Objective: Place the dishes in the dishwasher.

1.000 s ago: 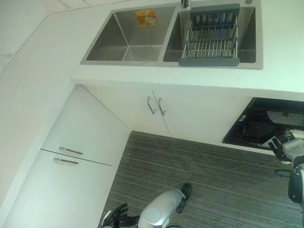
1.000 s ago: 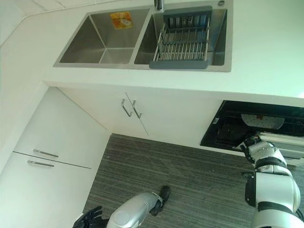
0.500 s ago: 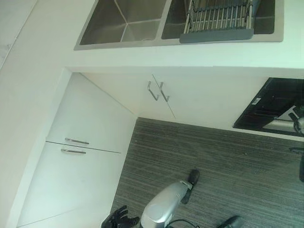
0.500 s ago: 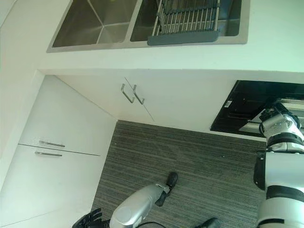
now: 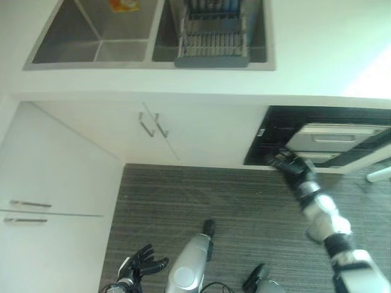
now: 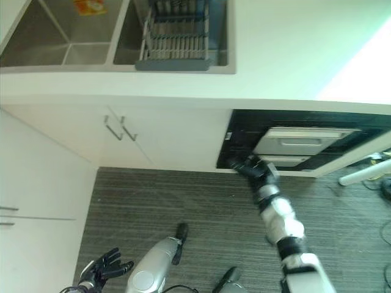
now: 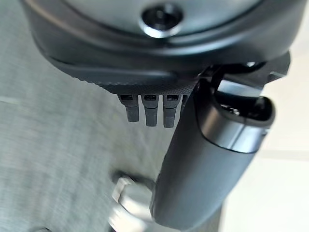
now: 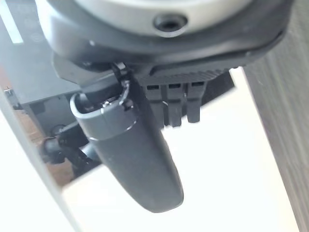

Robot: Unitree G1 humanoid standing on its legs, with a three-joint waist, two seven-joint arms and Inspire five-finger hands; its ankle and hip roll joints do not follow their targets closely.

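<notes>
1. Whole view swung toward the dishwasher (image 6: 293, 143) since a second ago: a camera move, not the sink (image 5: 91, 43) or rack (image 5: 211, 39) shifting.
2. Right hand (image 6: 252, 168), earlier already at the dishwasher at the view's edge, now still at the dishwasher's front, at its lower edge; fingers straight in the wrist view, gripping nothing.
3. Left hand (image 5: 140, 264) hanging low by the floor, fingers spread, empty.
4. Dishes: none discernible in the rack in the sink or in the pale drawers; loading state unclear.
</notes>
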